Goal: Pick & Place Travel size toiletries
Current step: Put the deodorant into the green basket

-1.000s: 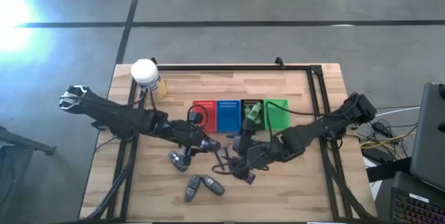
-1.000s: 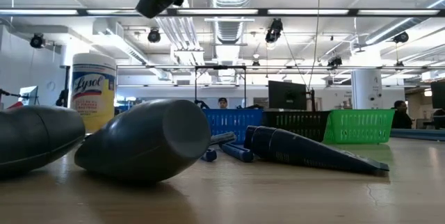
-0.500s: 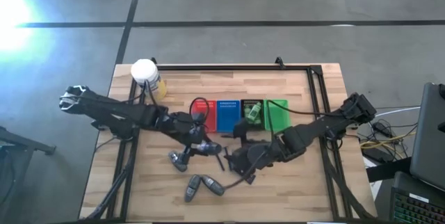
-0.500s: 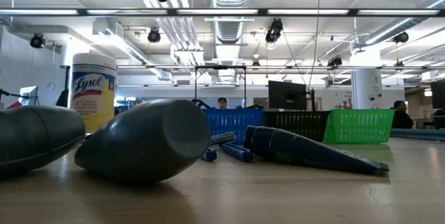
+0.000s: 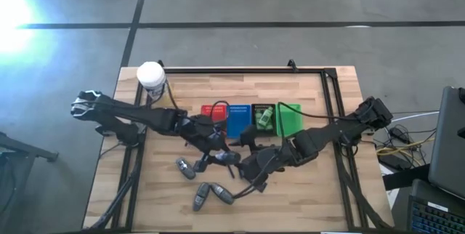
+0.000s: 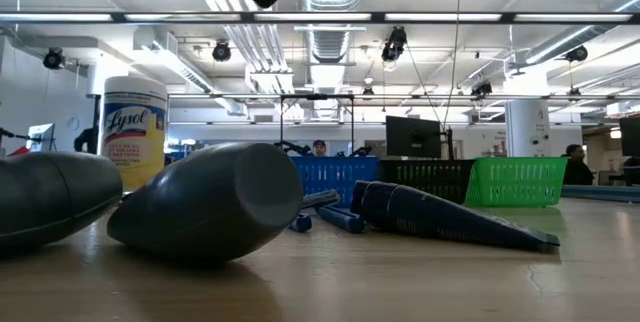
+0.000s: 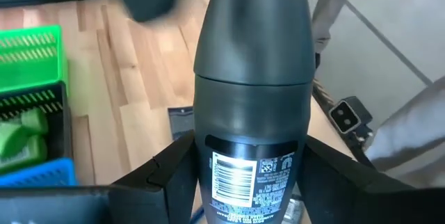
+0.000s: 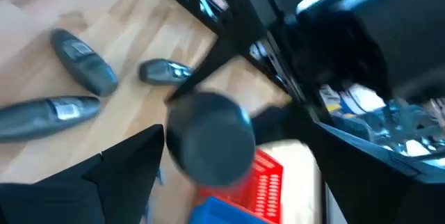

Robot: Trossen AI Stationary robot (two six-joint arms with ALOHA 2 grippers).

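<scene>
My left gripper (image 5: 216, 145) is over the table's middle, just near of the red basket (image 5: 213, 110), shut on a grey oval tube (image 7: 250, 64). My right gripper (image 5: 243, 172) is open close beside it on the near right; in its wrist view the held tube's round end (image 8: 208, 144) shows between its spread fingers. Three more grey tubes (image 5: 187, 167) (image 5: 202, 194) (image 5: 225, 194) lie flat on the wood near the front edge. A green tube (image 5: 264, 116) lies in the black basket. Thin purple razors (image 6: 335, 217) lie on the table. My left gripper pinches the grey tube by its labelled body (image 7: 250, 175), one finger (image 7: 174, 175) on each side. The tube lies along the fingers, and its rounded cap end (image 7: 250, 15) sticks out past their tips. It is lifted clear of the table.
Red, blue (image 5: 238, 115), black and green (image 5: 289, 118) baskets stand in a row at the table's middle far side. A white-capped yellow jar (image 5: 151, 78) stands at the far left corner. A dark packet (image 7: 182, 121) lies on the wood. The two arms are close together.
My left gripper has risen and moved slightly toward the table's right and near side, carrying the grey tube. My right gripper has stayed about where it was. The tubes on the table have stayed put.
</scene>
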